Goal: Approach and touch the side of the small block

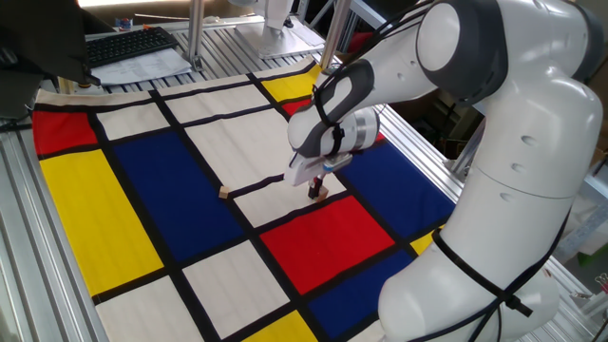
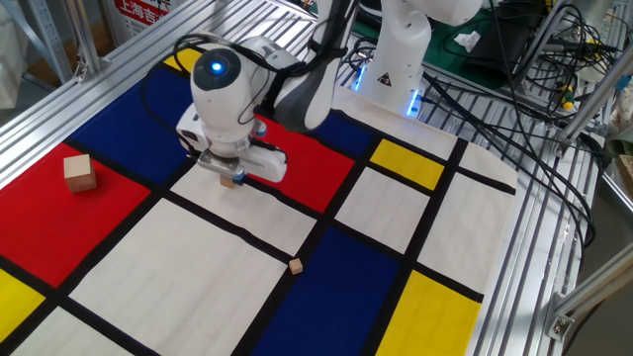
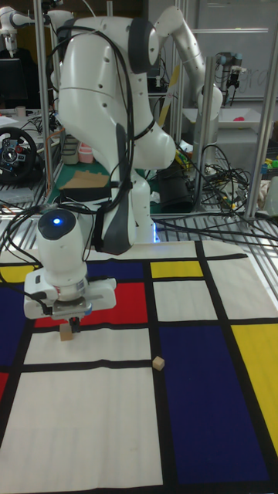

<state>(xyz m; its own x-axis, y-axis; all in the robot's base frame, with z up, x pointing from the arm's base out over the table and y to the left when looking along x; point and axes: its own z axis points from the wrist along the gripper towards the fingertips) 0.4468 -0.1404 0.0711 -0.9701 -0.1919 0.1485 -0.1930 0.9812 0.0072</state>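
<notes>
While watching: gripper is down low, fingers right beside small block.
Jaws: shut.
Risk: fingers pushing against its side, shoving block toward 6 o'clock.

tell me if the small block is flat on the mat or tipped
Flat: the small block rests level on the mat beneath the end effector, no edge visibly lifted.

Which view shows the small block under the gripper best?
The tall fixed view: the small block sits in plain sight just below the gripper, most of its front face showing. The other fixed view shows part of it under the hand. One fixed view shows only a sliver beside the fingers.
</notes>
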